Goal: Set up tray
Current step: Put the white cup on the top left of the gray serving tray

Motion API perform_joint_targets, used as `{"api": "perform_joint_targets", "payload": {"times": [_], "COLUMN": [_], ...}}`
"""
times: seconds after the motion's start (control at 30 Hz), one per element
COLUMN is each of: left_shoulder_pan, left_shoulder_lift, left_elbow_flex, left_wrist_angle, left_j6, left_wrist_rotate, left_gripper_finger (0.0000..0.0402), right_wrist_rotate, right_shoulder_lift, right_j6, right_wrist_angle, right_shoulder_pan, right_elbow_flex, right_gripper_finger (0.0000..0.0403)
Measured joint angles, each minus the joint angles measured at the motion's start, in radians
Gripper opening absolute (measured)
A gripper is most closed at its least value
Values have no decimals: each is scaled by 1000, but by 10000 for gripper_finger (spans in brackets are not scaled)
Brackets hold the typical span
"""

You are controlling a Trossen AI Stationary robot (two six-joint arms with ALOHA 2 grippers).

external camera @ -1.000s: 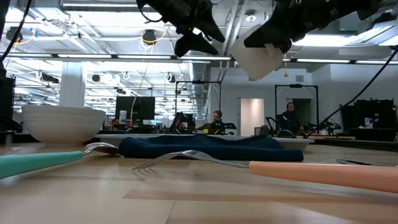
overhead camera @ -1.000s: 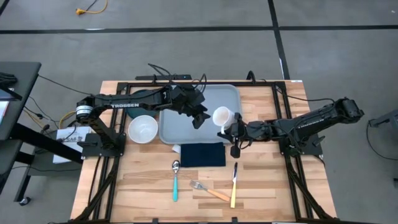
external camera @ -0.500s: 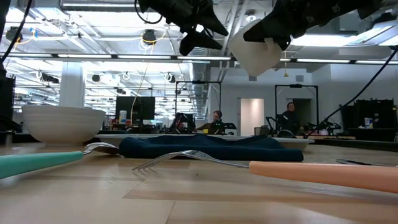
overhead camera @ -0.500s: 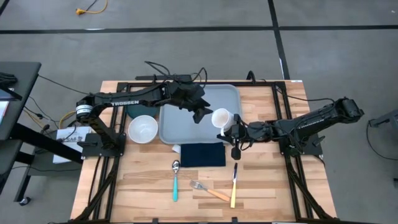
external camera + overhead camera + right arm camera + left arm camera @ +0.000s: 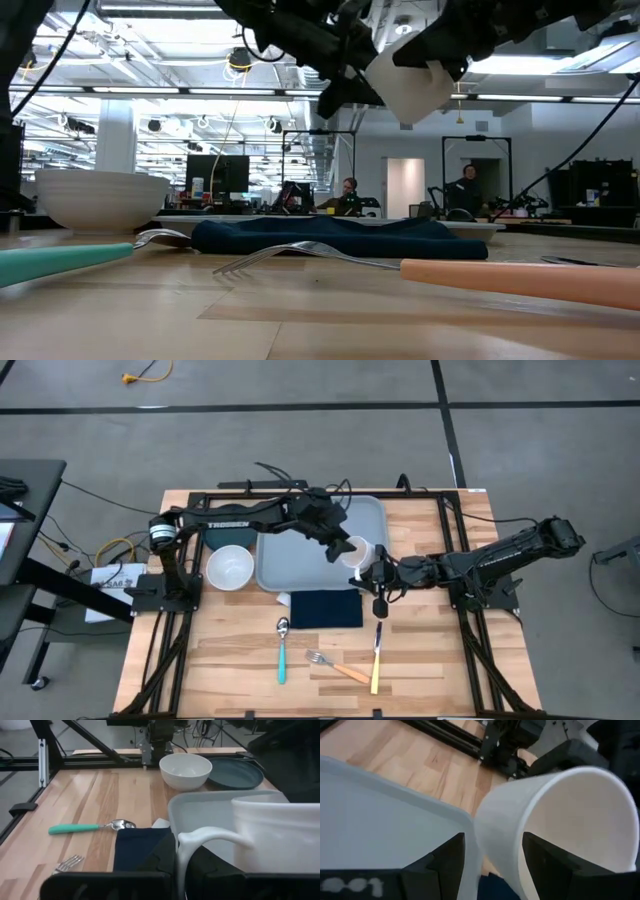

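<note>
High view: bare tray lying flat at table centre-far, long axis left-right, nothing set on it yet; white mug above its right edge, handle clamped in right gripper, left gripper part open around the mug's rim; plate, bowl, napkin, cutlery still outside.

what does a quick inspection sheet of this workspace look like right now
surface: wooden table, black frame rails along its edges
job's things: tray flat on the table; white mug held by its handle, in the air over the tray's right edge
clutter: white bowl, teal plate, navy napkin, teal spoon, orange fork, yellow knife
grippers: right gripper shut on the mug handle; left gripper open, fingers astride the mug's rim
cables: black cables over the left arm, loose yellow cable on the floor
surroundings: people at distant desks
</note>
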Motion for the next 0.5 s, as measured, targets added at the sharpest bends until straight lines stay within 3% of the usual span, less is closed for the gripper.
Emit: {"api": "perform_joint_targets", "payload": {"times": [0.3,0.4,0.5], "left_shoulder_pan": [-7,-13,-19], "left_shoulder_lift": [-3,-4,-4], "left_elbow_flex": [3,3,3], "left_wrist_angle": [-5,-34,-53], "left_j6": [37,89,133], "left_wrist_rotate": [-41,-46,-38], "left_gripper_finger": [181,147,83], "right_wrist_rotate": [0,0,-2], "right_shoulder_lift": [0,0,0], "right_j6": [-7,-5,-3], "right_wrist_angle": [-10,-14,-15], "right_shoulder_pan": [0,0,0], "right_elbow_flex": [0,0,0], "right_gripper_finger": [15,24,23]}}
